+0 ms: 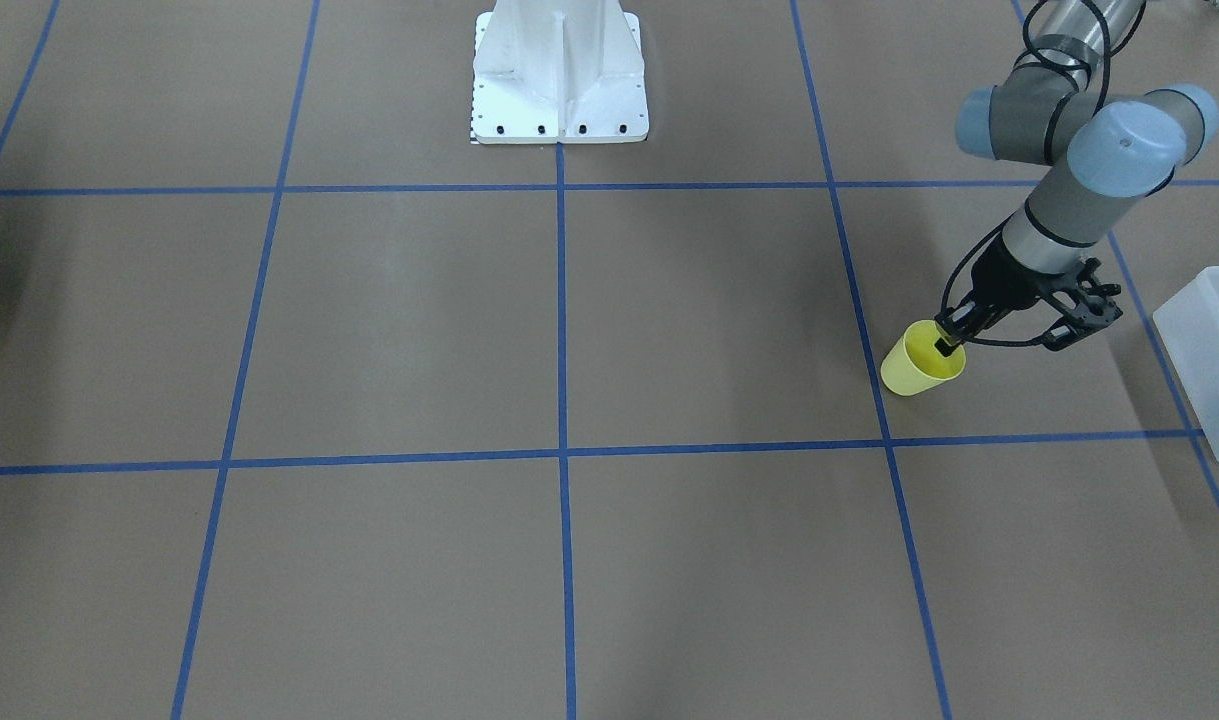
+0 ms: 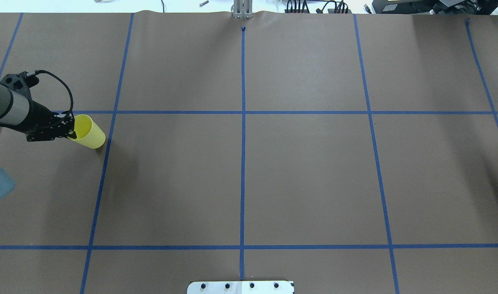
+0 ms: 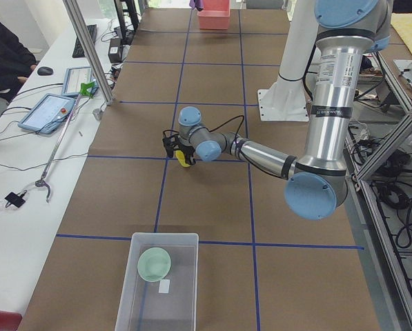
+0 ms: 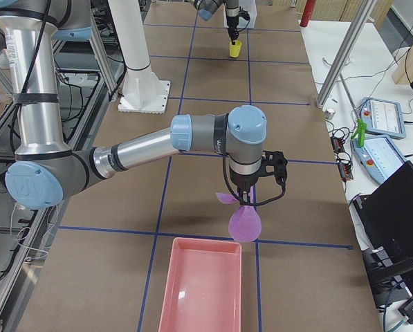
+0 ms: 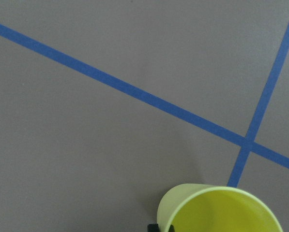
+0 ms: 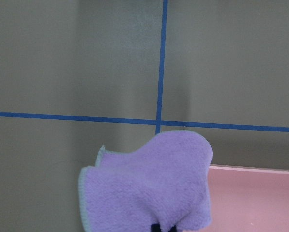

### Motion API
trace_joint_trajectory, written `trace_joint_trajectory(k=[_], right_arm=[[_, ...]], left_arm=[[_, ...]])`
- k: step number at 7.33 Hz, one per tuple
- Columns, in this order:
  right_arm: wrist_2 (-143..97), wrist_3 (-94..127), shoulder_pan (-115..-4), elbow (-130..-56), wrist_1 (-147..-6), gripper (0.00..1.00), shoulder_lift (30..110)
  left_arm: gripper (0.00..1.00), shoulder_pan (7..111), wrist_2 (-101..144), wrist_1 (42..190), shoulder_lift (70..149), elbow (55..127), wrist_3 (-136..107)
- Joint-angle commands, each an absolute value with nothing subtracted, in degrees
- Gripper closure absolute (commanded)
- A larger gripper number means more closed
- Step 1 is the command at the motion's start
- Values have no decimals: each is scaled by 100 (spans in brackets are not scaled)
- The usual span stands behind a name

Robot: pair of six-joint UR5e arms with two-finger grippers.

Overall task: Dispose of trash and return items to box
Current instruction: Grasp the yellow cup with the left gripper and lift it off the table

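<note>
"How is the left arm posed?"

"It reaches out low. The left gripper point(image 1: 945, 346) tips downward and is clamped on the rim of the yellow cup point(image 1: 914, 372) (one finger inside it)."

"What's the count?"

"One cup, and one green bowl point(image 3: 154, 264) lying in the one box point(image 3: 164, 236). The cup sits apart from the box."

"And the right gripper point(image 4: 244, 200)?"

"It pinches one purple cloth point(image 4: 245, 223), which hangs by the edge of a pink tray point(image 4: 200, 290)."

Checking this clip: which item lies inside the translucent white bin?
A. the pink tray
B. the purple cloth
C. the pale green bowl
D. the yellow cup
C: the exterior left view shows the pale green bowl inside the translucent bin, while the left claw grips the yellow cup elsewhere.
</note>
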State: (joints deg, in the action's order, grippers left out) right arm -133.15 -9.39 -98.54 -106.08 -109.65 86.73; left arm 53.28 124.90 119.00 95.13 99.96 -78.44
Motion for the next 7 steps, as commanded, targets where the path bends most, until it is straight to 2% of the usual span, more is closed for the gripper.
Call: trace_joint_trajectory(k=[1,3,6,7], right_arm=[[-12905,-1570,-10019,-10512,-10969,100,8885],[-12701,-2413,-10334,-9944,-10951,100,8947],[-12138,-3401,-10608,-9055,-10663,100,9244],[-12129,-3384,-10608,-8914,-10183,74,9429]], left_arm=[[100,6035,13313,11726,9466,10247,-7813],[100,6431,13691,11358,9518,10283,-7500],[100,7520,13808,9411,9965,10240,-5098],[100,7941,13799,8891,10089,10109,-4228]])
